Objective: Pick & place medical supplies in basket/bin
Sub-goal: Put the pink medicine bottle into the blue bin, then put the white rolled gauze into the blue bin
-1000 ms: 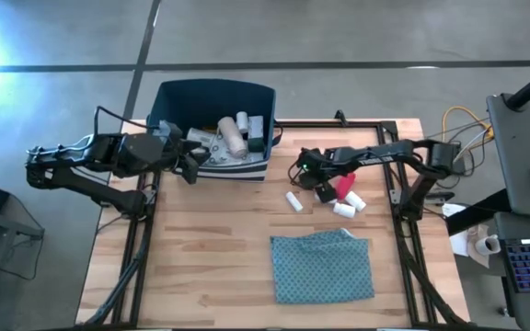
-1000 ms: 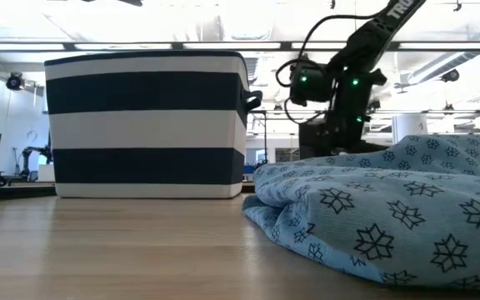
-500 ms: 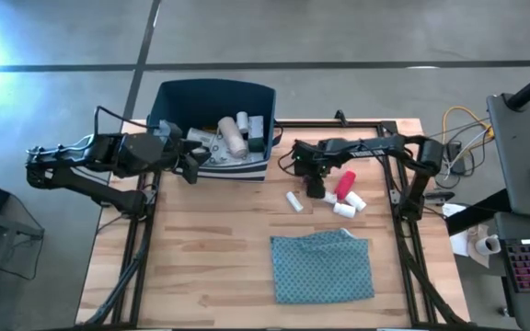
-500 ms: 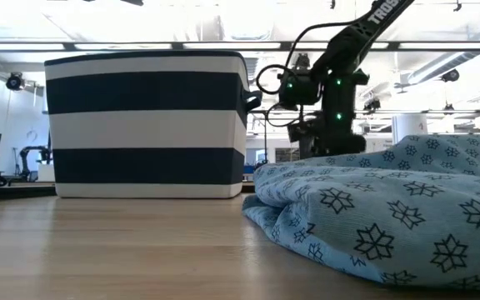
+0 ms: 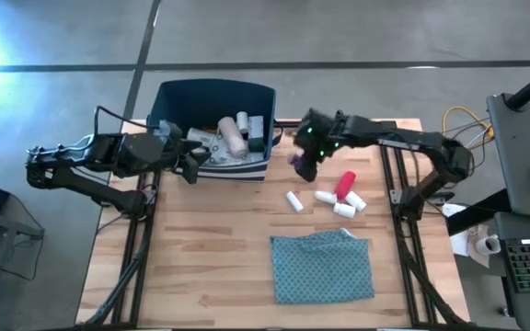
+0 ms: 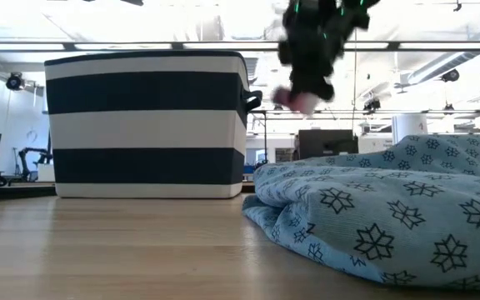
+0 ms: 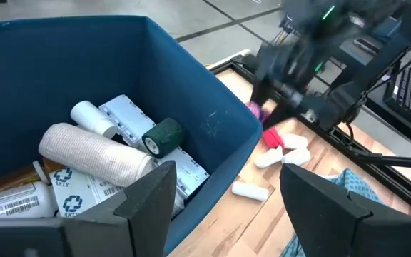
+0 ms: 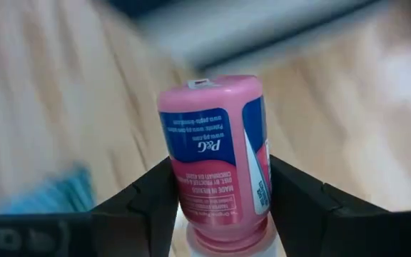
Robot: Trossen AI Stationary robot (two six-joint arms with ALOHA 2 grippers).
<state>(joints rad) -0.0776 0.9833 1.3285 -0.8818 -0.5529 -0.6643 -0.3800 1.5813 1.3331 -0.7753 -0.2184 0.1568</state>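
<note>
The right hand (image 5: 304, 158) is clamped on a pink bottle (image 8: 216, 160) with a blue label and has lifted it off the worktop (image 5: 210, 248). A second ago that hand was down among the loose supplies, fingers apart; now it hangs in the air just beside the bin (image 5: 212, 97), near the bin's right-hand corner, with the bottle gripped between its two fingers (image 8: 145, 203). In the low view the hand's pink load shows below the height of the bin's rim. That suggests the pick is done and the carry toward the bin is under way, with only the drop left for this item.

Left behind on the worktop, to the right of the bin, are a red tube (image 5: 345, 184) and several white bottles (image 5: 293, 200). A patterned cloth (image 5: 323, 267) lies farther from the bin.

The left hand (image 5: 190, 165) waits at the bin's front wall, fingers apart and empty. Inside the bin lie a bandage roll (image 7: 95, 151) and boxes (image 7: 130, 121).
</note>
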